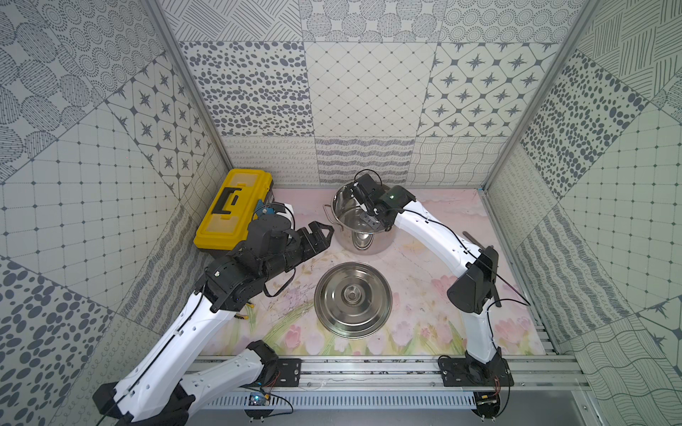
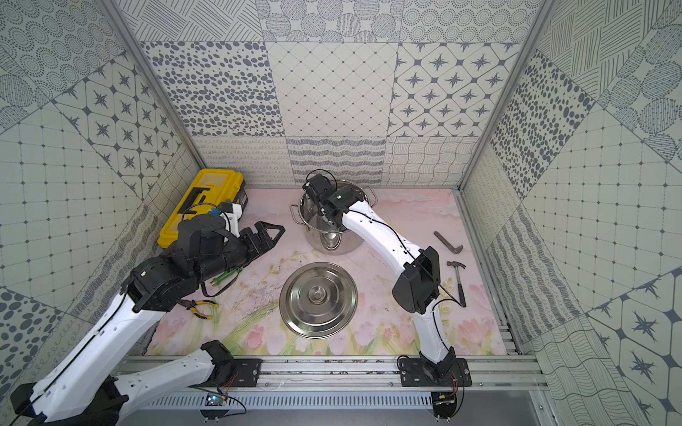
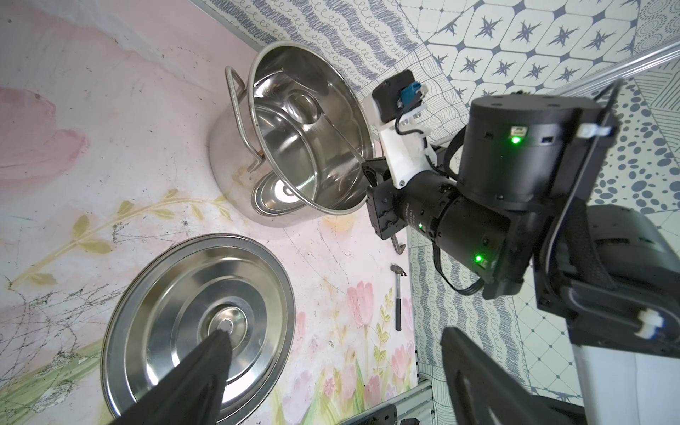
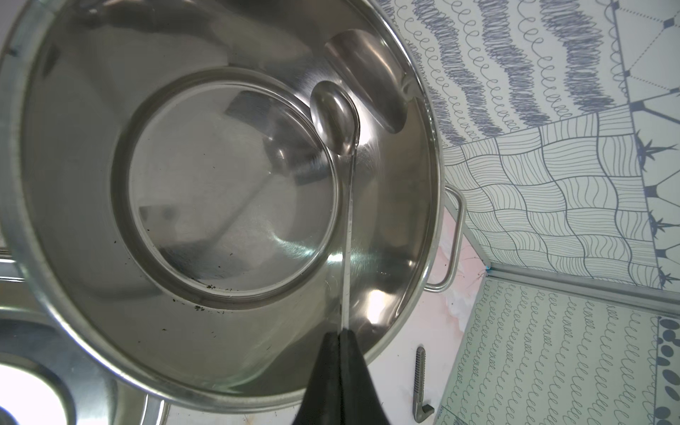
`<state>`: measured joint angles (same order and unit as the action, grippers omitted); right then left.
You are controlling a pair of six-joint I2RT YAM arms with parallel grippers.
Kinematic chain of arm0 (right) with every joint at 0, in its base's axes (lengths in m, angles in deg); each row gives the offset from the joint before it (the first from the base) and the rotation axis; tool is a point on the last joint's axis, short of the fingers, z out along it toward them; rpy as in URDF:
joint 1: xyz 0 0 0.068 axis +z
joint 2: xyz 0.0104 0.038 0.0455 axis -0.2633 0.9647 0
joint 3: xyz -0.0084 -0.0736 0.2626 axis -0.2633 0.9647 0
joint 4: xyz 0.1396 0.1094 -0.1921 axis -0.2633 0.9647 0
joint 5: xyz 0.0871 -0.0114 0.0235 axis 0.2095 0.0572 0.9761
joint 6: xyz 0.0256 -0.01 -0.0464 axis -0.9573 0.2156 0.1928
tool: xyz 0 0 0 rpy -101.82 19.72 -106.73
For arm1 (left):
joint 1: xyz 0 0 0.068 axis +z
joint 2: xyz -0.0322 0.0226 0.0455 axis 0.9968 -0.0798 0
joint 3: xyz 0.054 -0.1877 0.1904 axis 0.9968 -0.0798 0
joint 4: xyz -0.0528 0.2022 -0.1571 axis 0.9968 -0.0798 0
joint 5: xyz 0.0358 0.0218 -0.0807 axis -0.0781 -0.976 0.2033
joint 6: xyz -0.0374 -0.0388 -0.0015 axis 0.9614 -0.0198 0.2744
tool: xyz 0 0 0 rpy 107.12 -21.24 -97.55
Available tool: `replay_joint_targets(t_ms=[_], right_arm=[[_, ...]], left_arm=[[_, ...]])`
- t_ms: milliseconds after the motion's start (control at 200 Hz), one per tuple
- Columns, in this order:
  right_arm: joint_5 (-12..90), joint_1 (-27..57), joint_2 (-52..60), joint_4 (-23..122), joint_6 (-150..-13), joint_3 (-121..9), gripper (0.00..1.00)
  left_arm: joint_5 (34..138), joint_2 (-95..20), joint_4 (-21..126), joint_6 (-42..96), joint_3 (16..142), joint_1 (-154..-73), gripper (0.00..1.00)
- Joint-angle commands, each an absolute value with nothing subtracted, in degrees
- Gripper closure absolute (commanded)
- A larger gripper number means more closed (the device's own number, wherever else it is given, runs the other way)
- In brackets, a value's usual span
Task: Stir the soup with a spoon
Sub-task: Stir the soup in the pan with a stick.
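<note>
steel spoon (image 4: 333,121) stands in the pot (image 4: 55,184) at the bench's back edge, handle clamped by the right gripper (image 4: 340,336). lid (image 1: 332,313) lies off; left gripper (image 1: 321,236) gapes empty. only the stirring strokes seem left.

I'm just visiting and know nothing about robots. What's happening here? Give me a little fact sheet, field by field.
Right gripper: shut on the thin handle of the shiny steel ladle
Ladle: bowl down inside the round steel pot, near its inner wall
Pot contents: only the ladle clearly visible
Left gripper: open, empty, beside the pot
Round steel lid: off, lying on the flowered mat in front of the pot
Yellow toolbox: closed, by the back wall
</note>
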<state>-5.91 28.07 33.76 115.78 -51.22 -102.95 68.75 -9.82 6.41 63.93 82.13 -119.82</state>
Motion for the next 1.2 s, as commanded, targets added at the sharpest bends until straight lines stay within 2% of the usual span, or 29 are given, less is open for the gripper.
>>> replay_joint_targets(t_ms=[0,350,665,915,1196], right_arm=[[-7.30,26.79,30.86,115.26,-53.05,-99.92,1.00],[-6.85,26.38,22.93,115.15,-54.50,-89.09,1.00],[-4.59,30.40,16.36,115.25,-57.71,-82.24,1.00],[-1.89,33.12,17.32,115.65,-59.72,-84.38,1.00],[-0.91,33.58,24.42,115.61,-58.42,-93.79,1.00]], left_arm=[[70.11,-10.10,8.48,63.90,81.97,-119.93,0.08],[71.65,-12.47,10.89,63.75,82.43,-119.96,0.07],[72.32,-13.59,11.99,64.10,82.38,-120.10,0.08],[71.67,-12.93,11.90,64.84,81.80,-120.79,0.07],[71.65,-11.50,11.91,65.65,80.59,-120.92,0.07]])
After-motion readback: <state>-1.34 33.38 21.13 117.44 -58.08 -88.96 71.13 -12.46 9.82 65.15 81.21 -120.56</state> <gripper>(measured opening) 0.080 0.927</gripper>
